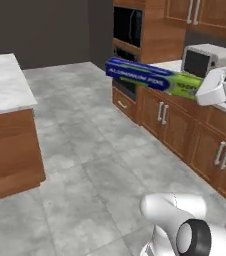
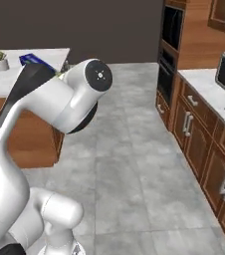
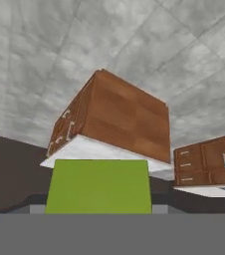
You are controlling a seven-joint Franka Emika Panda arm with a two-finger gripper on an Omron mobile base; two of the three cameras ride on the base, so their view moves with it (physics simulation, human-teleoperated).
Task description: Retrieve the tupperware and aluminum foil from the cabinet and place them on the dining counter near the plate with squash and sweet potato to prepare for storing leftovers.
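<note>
i've got the fingers [image 1: 201, 90] pinching the aluminum foil [image 1: 152, 76] at right of frame; i'd carry it level, clear of the tabletop [image 1: 172, 65].

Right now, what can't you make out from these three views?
- Grip on the aluminum foil: left base view, the white hand covers the box's lime end; the finger contact is hidden.
- Foil in the right base view: the arm blocks it, only a blue corner shows.
- Foil in the hand view: just the lime end, cut off by the bottom.
- Toaster oven: blurred.
</note>
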